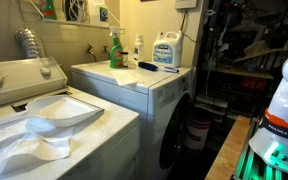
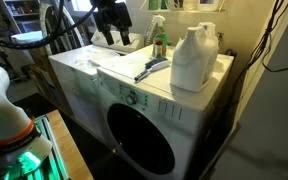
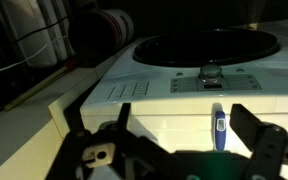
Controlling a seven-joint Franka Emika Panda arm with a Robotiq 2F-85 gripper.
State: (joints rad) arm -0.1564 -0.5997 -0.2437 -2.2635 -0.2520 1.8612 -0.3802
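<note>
My gripper (image 2: 112,22) hangs above the front of a white front-load washer (image 2: 184,100). It is open and empty. In the wrist view the two black fingers (image 3: 184,130) spread wide over the washer's white top (image 3: 164,115). A small blue object (image 3: 219,128) lies on that top, just inside the right finger and not touching it. Beyond it are the control panel knob (image 3: 212,70) and the round dark door (image 3: 209,45). The blue-handled object also shows in an exterior view (image 2: 152,68).
A white detergent jug (image 2: 194,58) and a green bottle (image 2: 160,42) stand on the washer top, also seen in an exterior view (image 1: 166,50). A top-load washer (image 1: 44,115) with white cloth stands beside it. The robot base (image 1: 284,110) is close by. A bucket (image 1: 196,130) sits on the floor.
</note>
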